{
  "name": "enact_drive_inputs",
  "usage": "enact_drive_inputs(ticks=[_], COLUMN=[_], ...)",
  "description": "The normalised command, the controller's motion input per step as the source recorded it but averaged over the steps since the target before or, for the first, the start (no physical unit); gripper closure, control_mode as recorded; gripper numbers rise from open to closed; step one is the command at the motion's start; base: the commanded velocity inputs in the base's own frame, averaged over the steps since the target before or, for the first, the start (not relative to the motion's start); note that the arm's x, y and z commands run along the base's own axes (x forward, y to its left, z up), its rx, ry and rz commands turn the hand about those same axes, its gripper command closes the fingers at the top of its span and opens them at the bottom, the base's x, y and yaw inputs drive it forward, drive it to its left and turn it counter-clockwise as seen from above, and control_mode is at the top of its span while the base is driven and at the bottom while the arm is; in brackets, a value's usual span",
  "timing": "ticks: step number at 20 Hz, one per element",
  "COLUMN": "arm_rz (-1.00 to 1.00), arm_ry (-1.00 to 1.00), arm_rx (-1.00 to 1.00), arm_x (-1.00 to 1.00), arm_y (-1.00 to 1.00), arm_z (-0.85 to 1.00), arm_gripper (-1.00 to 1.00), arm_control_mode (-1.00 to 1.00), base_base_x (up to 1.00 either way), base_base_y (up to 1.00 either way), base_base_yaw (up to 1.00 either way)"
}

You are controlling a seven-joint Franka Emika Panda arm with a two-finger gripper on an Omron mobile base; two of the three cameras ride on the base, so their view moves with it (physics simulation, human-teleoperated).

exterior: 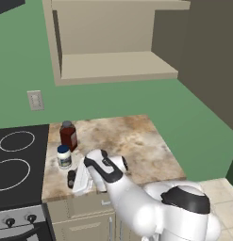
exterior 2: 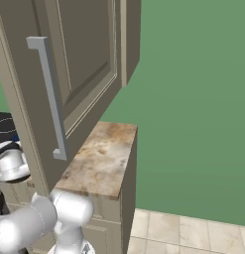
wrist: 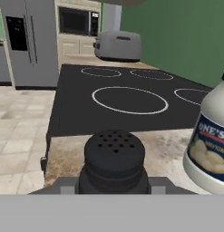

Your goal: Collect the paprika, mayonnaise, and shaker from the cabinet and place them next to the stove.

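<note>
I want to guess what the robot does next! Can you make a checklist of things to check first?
1. Paprika standing on the counter beside the stove: ok.
2. Mayonnaise upright on the counter near the stove: ok.
3. Shaker down at the counter's front edge, by the mayonnaise: ok.
4. End effector shut on the shaker, not let go yet: not ok.
5. Shaker's base resting flat on the counter: cannot tell.
6. Cabinet shelf has nothing left to fetch: ok.
</note>
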Motion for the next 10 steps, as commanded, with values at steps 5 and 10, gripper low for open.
enact_drive_inputs(ticks=[5, 10], arm_rz=[0.05, 0.04], arm_ry=[0.0, 0.0], arm_rx=[0.04, 0.04], arm_x=[0.15, 0.1], arm_y=[0.0, 0.01], arm_z=[-0.18, -0.15], arm_gripper=[1.0, 1.0], arm_control_mode=[-1.0, -1.0], base_base_x=[0.0, 0.0], base_base_y=[0.0, 0.0], base_base_yaw=[0.0, 0.0])
